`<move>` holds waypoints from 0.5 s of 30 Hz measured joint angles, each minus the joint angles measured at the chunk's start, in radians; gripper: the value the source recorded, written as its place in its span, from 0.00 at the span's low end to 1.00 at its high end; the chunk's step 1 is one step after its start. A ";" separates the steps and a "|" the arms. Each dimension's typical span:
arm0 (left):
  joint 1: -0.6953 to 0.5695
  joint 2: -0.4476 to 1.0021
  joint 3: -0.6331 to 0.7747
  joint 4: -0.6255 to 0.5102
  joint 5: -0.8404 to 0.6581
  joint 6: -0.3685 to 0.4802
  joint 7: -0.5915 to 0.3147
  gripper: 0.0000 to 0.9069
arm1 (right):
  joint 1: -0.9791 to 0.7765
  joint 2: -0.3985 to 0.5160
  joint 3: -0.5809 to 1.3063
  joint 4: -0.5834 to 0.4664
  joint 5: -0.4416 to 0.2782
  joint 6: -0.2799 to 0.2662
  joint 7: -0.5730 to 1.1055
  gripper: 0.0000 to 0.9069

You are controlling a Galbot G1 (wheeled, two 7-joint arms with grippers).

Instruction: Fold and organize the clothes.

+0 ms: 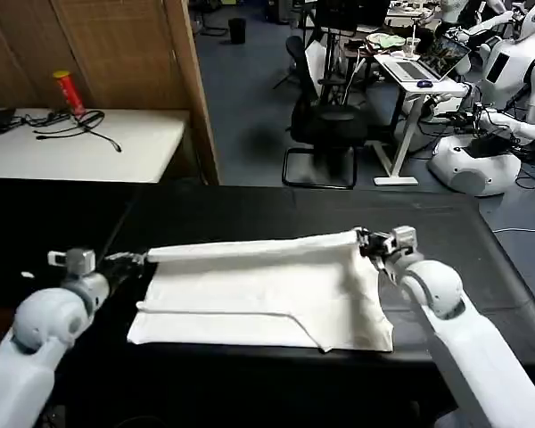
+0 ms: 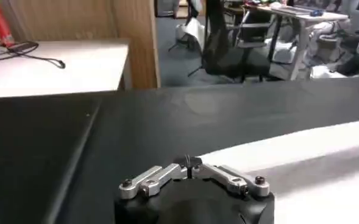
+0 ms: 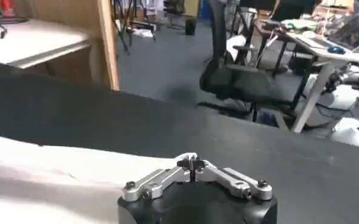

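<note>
One folded T-shirt (image 1: 267, 290), black table (image 1: 250, 209).

The T-shirt (image 1: 267, 290) lies on the black table (image 1: 250, 209), stretched between the two claws. The left gripper (image 1: 132, 259) sits at the shirt's far-left corner, closed on its edge; the right gripper (image 1: 367, 241) sits at the far-right corner, pinching the cloth there. The rolled far edge runs straight from one claw to the other. The rest of the shirt spreads nearer the robot than both claws. Beyond the left gripper stands a side table (image 1: 80, 147) with cables (image 1: 76, 125). Beyond the right gripper, past the table's far edge, stands an office chair (image 1: 325, 125).
</note>
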 joint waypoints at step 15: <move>0.152 -0.008 -0.045 -0.066 0.056 -0.004 0.001 0.00 | -0.189 -0.040 0.035 0.133 -0.001 -0.006 0.008 0.05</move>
